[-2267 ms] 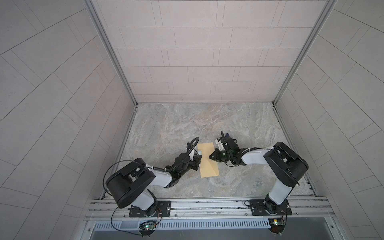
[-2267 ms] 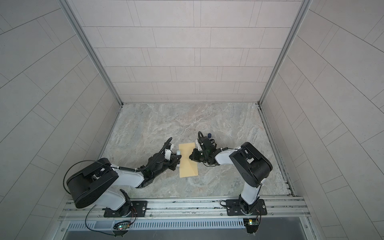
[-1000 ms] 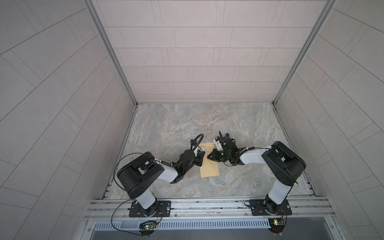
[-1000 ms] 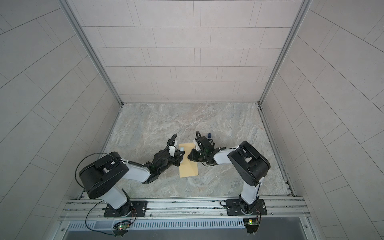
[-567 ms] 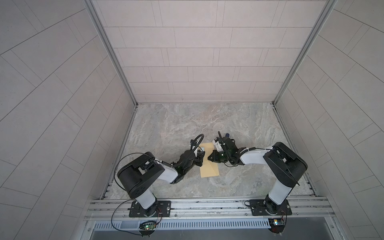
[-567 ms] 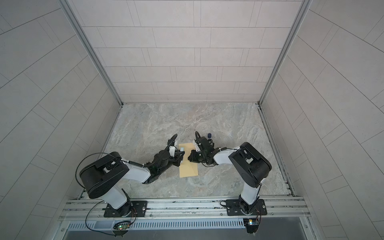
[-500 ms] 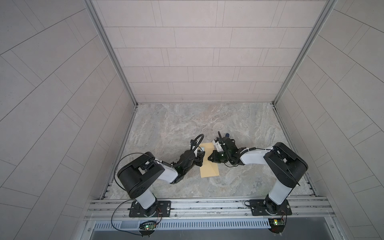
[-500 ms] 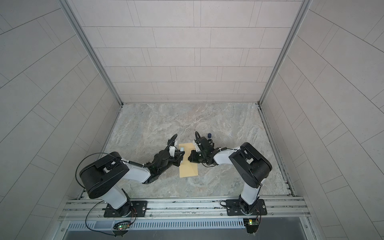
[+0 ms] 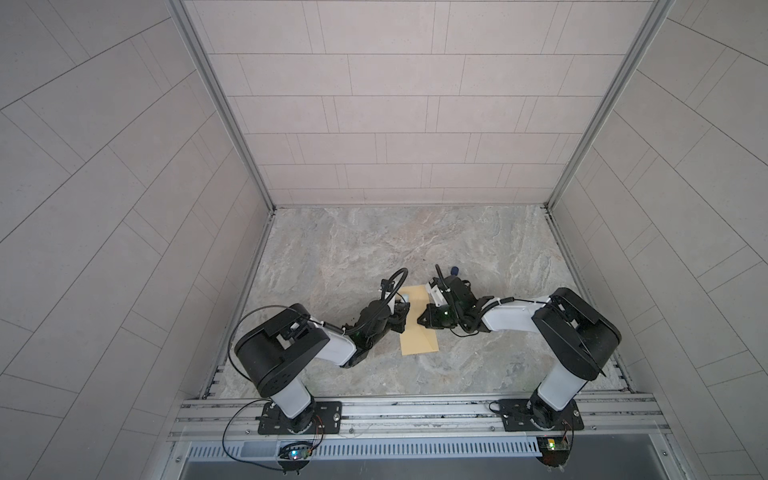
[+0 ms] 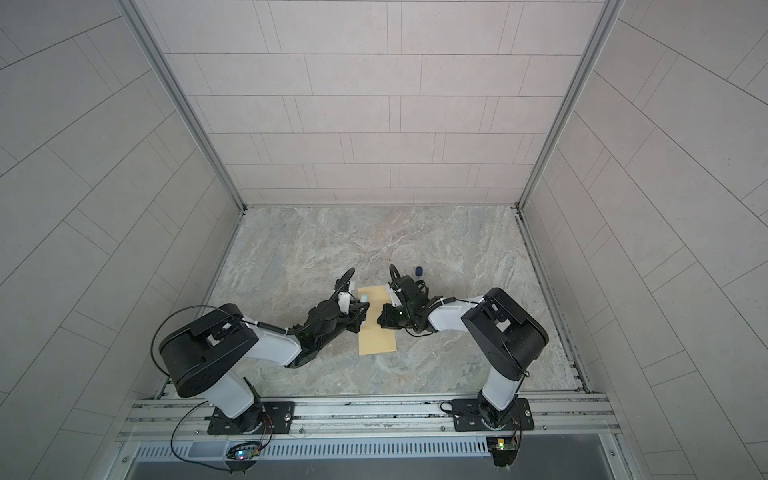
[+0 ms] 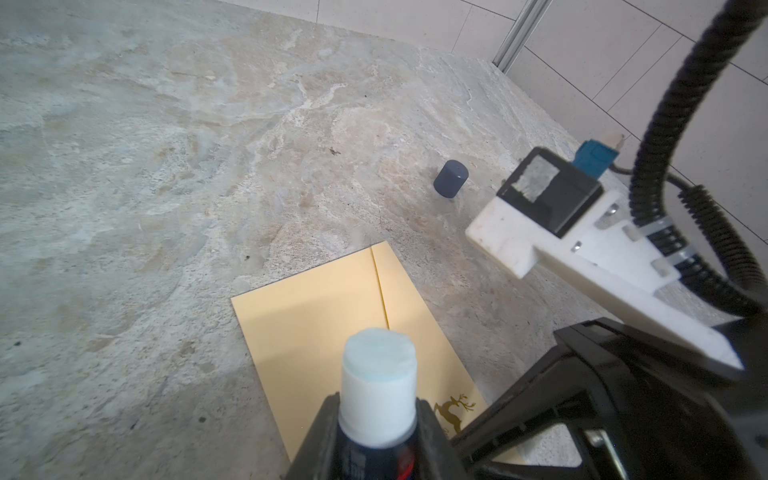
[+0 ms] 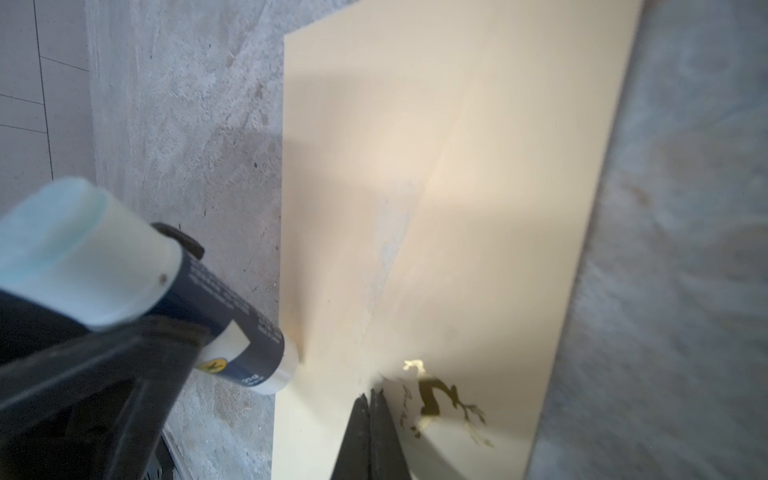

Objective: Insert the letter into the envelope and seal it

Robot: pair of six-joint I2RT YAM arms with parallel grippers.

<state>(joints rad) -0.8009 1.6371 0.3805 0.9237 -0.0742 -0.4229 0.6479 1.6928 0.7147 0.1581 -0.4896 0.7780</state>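
The mustard-tan envelope (image 9: 419,336) (image 10: 377,338) lies flat on the stone floor between both arms, with a small gold deer mark (image 11: 453,409) on its upper face. A fold seam (image 12: 399,266) carries a faint bluish smear. My left gripper (image 11: 376,411) (image 9: 400,312) is shut on a dark glue stick (image 11: 378,374) (image 12: 83,249) with its pale blue tip exposed, at the envelope's left edge. My right gripper (image 12: 371,395) (image 9: 422,322) is shut, its tips pressing the envelope beside the deer mark. The letter is hidden from view.
A small dark blue cap (image 9: 455,270) (image 10: 419,271) (image 11: 451,178) stands upright on the floor just behind the right gripper. Tiled walls close in the floor on three sides; a metal rail (image 9: 415,411) carries both arm bases at the front.
Early on, the left arm swung and carried the glue stick a little farther back along the envelope's left edge. Over the last second the right arm shifts slightly toward the front.
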